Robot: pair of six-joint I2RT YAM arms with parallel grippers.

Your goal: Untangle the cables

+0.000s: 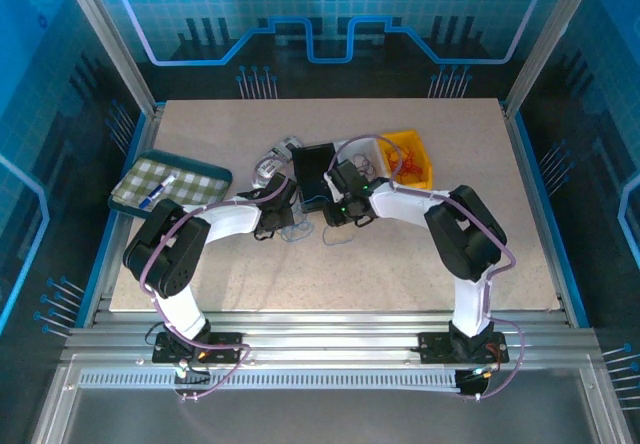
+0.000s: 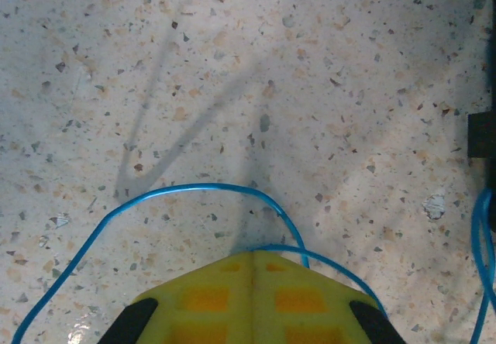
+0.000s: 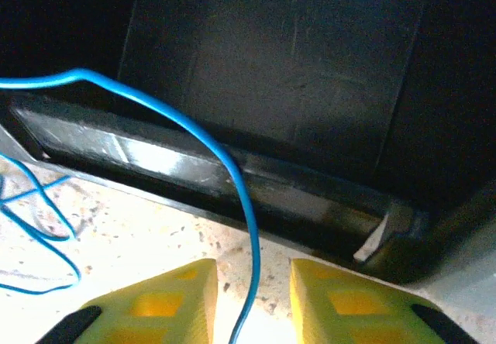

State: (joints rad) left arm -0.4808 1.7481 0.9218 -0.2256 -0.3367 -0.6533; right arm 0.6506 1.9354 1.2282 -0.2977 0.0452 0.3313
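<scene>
**Left gripper** (image 2: 253, 260): The jaws are fully closed, with the yellow fingers pressed flat together. The blue cable (image 2: 194, 187) meets the seam at the fingertips and appears pinched there. From the tips, one strand runs out to the right and toward the wrist. A second strand rises just ahead of the tips, arcs over to the left, and comes back down past the left finger. The loop's long axis lies across the gripper, left to right, flat on the speckled table (image 2: 325, 80).

**Right gripper** (image 3: 252, 274): The jaws stand partly open, with a narrow gap between the fingers. One strand of the blue cable runs lengthwise through this gap, and neither finger is seen to clamp it. Ahead of the tips the strand rises, bends left across the near wall of the black bin (image 3: 310, 73), and exits to the left. A slack loop lies on the table to the left of the left finger.
</scene>
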